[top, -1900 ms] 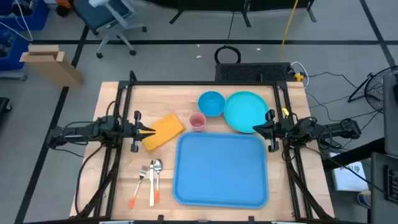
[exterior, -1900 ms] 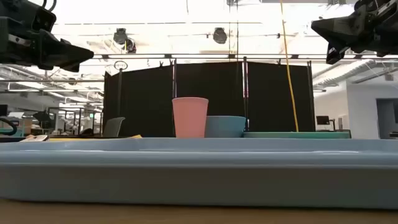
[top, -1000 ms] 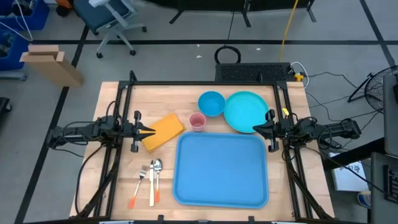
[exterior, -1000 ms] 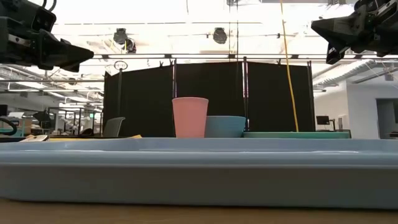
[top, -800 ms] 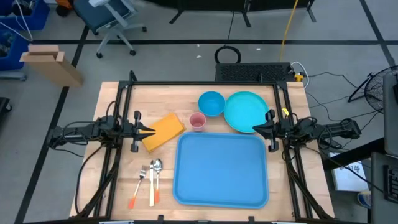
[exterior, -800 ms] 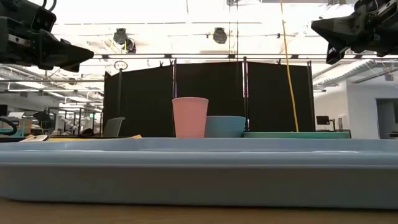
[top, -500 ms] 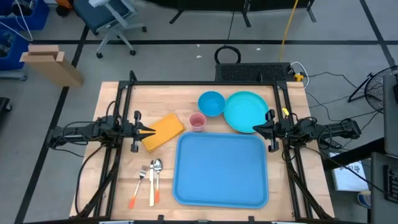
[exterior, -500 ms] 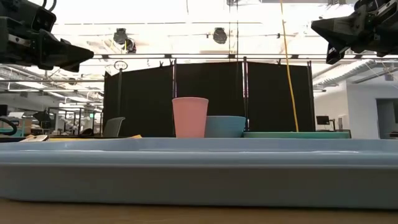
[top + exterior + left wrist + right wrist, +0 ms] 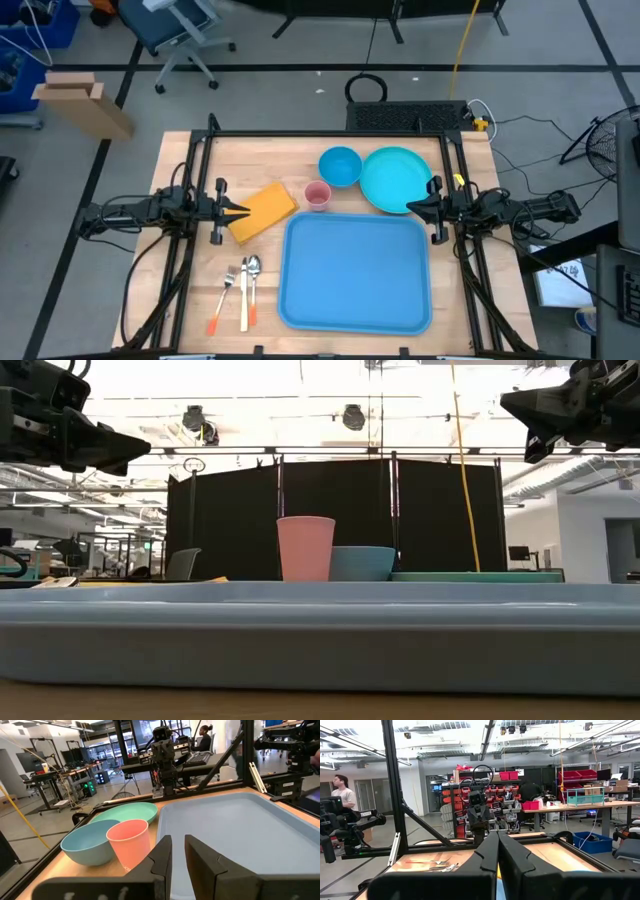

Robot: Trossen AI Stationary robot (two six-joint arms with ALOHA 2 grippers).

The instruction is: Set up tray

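nothing moved; flat blue tray [image 9: 355, 272] bare

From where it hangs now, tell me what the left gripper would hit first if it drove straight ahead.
Likely nothing low: the left gripper hangs above the yellow cloth's edge, pointing level across the table. Its wrist view looks over the tray, past the pink cup, toward the right gripper. Depth is uncertain.

In the low view the tray [image 9: 320, 635] runs past both edges, hiding most of the plate [image 9: 396, 179].
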